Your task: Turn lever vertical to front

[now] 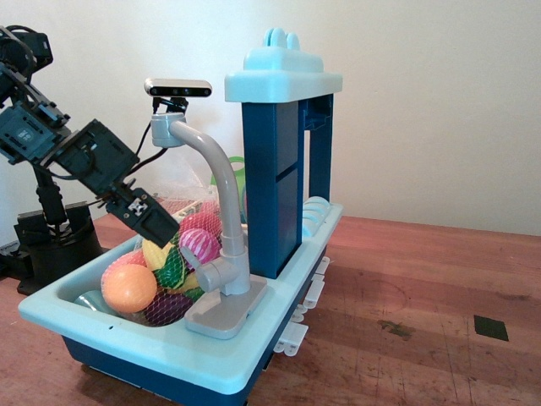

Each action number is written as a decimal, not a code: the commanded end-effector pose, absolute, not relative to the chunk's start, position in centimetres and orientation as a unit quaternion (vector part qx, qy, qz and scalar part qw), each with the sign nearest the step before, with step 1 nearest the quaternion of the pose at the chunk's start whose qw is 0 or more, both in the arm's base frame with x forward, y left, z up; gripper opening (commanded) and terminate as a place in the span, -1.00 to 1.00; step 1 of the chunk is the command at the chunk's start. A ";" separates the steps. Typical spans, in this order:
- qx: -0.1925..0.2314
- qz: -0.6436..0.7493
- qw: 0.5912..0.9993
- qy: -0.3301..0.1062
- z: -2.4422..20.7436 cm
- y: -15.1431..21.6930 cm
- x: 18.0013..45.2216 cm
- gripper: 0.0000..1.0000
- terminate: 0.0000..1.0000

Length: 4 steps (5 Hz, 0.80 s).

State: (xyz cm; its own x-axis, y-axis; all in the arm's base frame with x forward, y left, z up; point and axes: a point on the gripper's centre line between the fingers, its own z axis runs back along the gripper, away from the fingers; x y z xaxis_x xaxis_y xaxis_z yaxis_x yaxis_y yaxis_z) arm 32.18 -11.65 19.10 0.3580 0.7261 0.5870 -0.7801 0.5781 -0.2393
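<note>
The lever (210,273) is a short light-grey stub at the foot of the grey toy faucet's column (233,254); it points out to the left and upward. The arched spout (211,161) rises above it. My gripper (163,231) hangs over the sink basin, left of the faucet and clear of the lever, holding nothing. Its black fingers (144,216) overlap from this side, so I cannot tell how the jaws stand.
The light-blue toy sink (127,348) holds a red net bag of plastic fruit (165,269) with an orange ball (128,288). A dark-blue tower (275,186) stands behind the faucet. A camera (177,87) sits behind. The wooden table (406,321) spreads right.
</note>
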 end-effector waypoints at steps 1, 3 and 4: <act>0.026 0.438 0.820 -0.368 23.7 -12.9 31.2 1.00 -1.00; 0.009 0.414 0.832 -0.370 26.5 -13.9 31.4 1.00 -1.00; 0.009 0.414 0.832 -0.370 26.5 -13.9 31.4 1.00 -1.00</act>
State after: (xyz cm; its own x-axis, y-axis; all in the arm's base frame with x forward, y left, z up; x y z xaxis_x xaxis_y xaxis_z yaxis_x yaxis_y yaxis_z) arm 31.69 -14.01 24.21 0.4026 0.6678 0.6260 -0.7201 0.6533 -0.2338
